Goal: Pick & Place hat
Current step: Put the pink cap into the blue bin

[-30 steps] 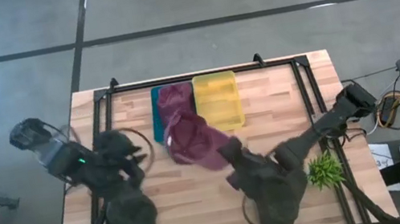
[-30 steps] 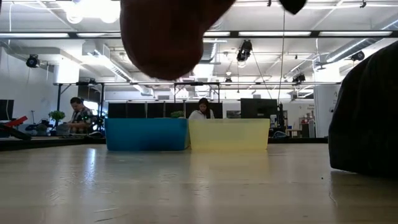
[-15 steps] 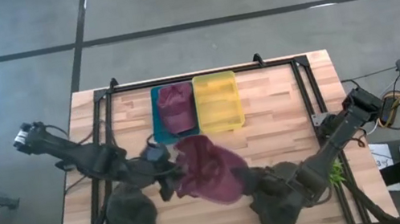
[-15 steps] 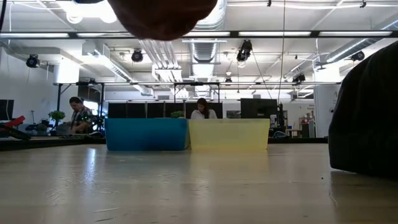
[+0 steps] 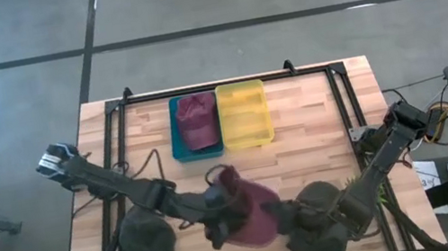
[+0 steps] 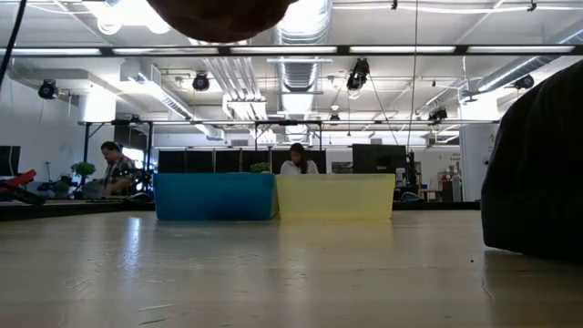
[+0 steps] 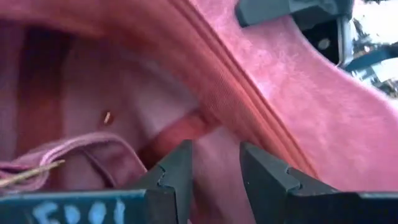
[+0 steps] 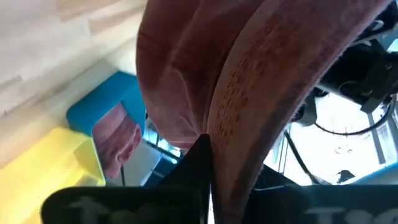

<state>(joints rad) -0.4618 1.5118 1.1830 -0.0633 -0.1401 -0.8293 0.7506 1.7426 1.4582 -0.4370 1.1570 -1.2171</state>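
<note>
A maroon hat (image 5: 248, 213) hangs above the table's near middle, and its underside shows at the top of the low view (image 6: 219, 14). My right gripper (image 5: 280, 217) is shut on it from the right. My left gripper (image 5: 219, 221) is at the hat's left side, open. Its fingers (image 7: 180, 171) stand at the hat's open underside, by the seam where brim meets crown (image 7: 217, 93). A second maroon hat (image 5: 197, 121) lies in the teal bin (image 5: 177, 138). My right gripper pinches the hat's brim (image 8: 233, 134) by its edge between the two shut fingers, coming nearly level from the table's right. The hat is lifted clear of the table, its crown hanging away from the fingers. Whether my left gripper touches the hat, I cannot tell.
A yellow bin (image 5: 244, 113) stands beside the teal one at the far middle. Two dark green hats lie near the front edge, one at the left (image 5: 147, 248) and one at the right (image 5: 314, 229), the latter filling the low view's right (image 6: 537, 173). People sit beyond the table.
My right gripper has carried the maroon hat from beside the bins toward the table's near edge, rolling as it went. My left gripper has come down and swung toward the right and the near edge, up to the hat's left side.
</note>
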